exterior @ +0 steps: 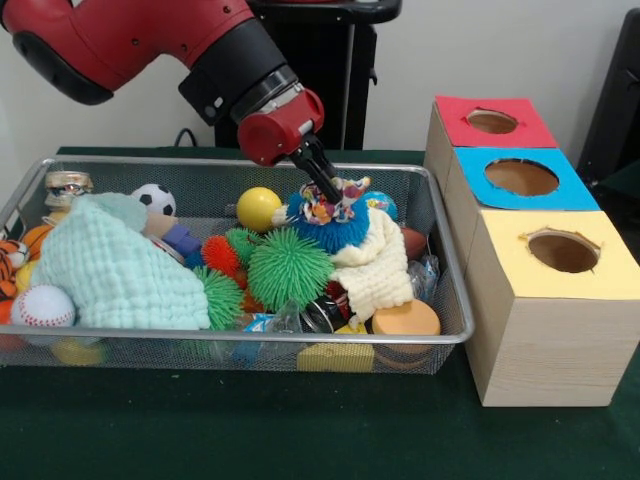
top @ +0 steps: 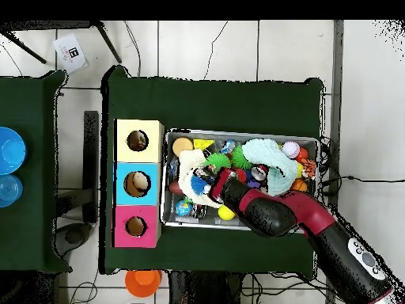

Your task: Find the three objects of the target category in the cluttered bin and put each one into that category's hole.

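Observation:
The silver wire-mesh bin (exterior: 250,338) is full of toys; it also shows in the overhead view (top: 241,132). My gripper (exterior: 335,192) reaches down into its middle and is shut on a colourful patterned thing on top of a blue spiky ball (exterior: 325,228), which rests against a cream cloth (exterior: 375,270). The overhead view shows the gripper (top: 212,187) over the same ball (top: 201,184). A big green spiky ball (exterior: 288,268) and an orange spiky ball (exterior: 220,253) lie just beside it. The blue-topped hole (exterior: 521,177) is in the middle box to the right, with something pale inside (top: 138,184).
A mint cloth (exterior: 120,265) covers the bin's left part. A yellow ball (exterior: 258,208), soccer ball (exterior: 153,198) and baseball (exterior: 42,305) lie around. The red-topped hole (exterior: 492,121) and yellow-topped hole (exterior: 563,251) flank the blue one. The boxes stand taller than the bin's rim.

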Available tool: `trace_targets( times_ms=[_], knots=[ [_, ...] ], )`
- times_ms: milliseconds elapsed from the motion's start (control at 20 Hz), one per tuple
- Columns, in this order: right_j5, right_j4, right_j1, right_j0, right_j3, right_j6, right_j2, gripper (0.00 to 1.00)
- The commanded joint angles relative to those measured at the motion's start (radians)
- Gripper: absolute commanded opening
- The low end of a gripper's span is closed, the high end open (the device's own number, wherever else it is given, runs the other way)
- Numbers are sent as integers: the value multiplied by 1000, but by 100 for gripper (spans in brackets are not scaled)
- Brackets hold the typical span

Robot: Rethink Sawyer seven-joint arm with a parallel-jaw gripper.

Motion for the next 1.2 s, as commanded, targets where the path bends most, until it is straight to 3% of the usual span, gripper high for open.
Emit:
trace_targets(
  times_ms=[50,1200],
  knots=[
    [91,-39,-44,24,-145,-53,-103,0],
    [135,11,-71,59,-161,-36,-127,0]
  ],
)
